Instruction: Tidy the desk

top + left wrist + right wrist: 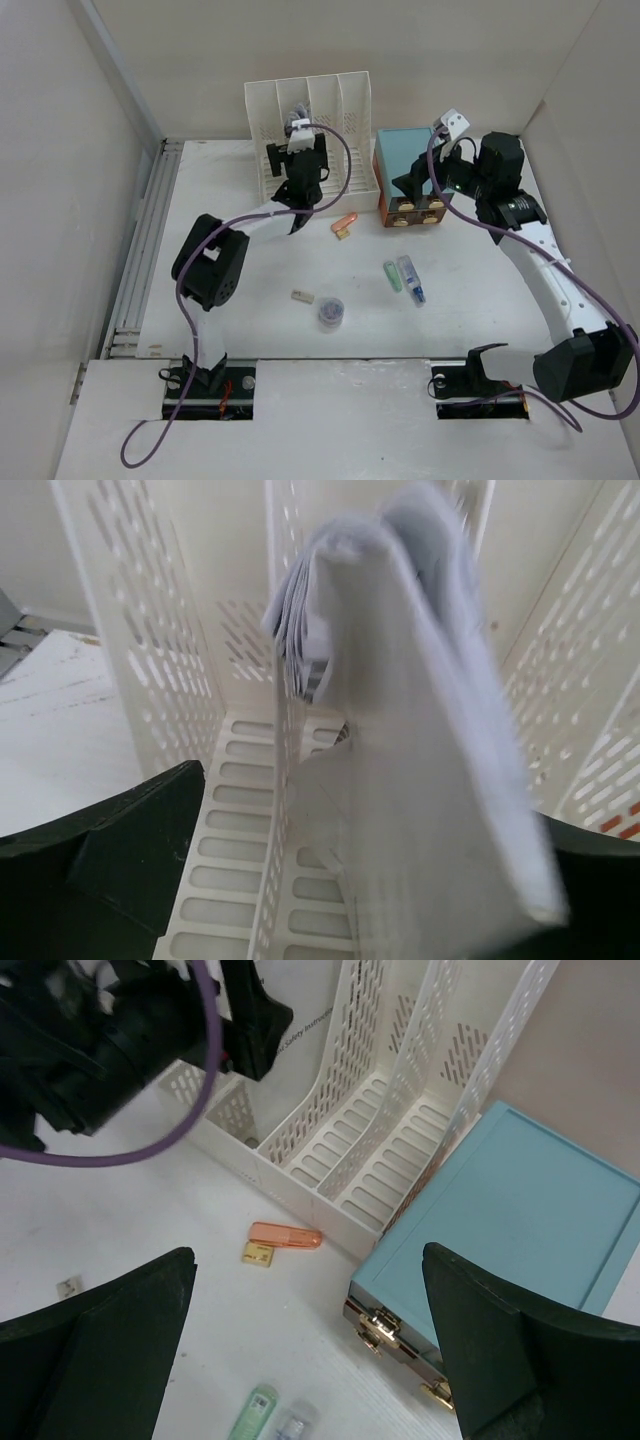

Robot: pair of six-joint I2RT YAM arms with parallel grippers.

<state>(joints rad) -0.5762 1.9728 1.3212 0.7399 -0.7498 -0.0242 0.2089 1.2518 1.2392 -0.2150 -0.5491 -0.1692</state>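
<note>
The white desk (250, 280) holds loose small items. My left gripper (295, 148) is at the front of the white file rack (320, 110). In the left wrist view its jaws (370, 920) stand wide apart around a folded white paper bundle (420, 730). The bundle stands in a rack slot (130, 630), close to the right finger (600, 880) and apart from the left one. My right gripper (422, 195) is open and empty. It hovers (310, 1360) over the desk (180, 1220) by the front corner of the teal-topped box (530, 1200).
An orange stick (345, 220) and a small yellow piece (342, 233) lie before the rack. A green tube (392, 275), a clear blue tube (411, 278), a beige block (302, 296) and a round purple container (330, 313) lie mid-desk. Grey rails (140, 250) run along the left.
</note>
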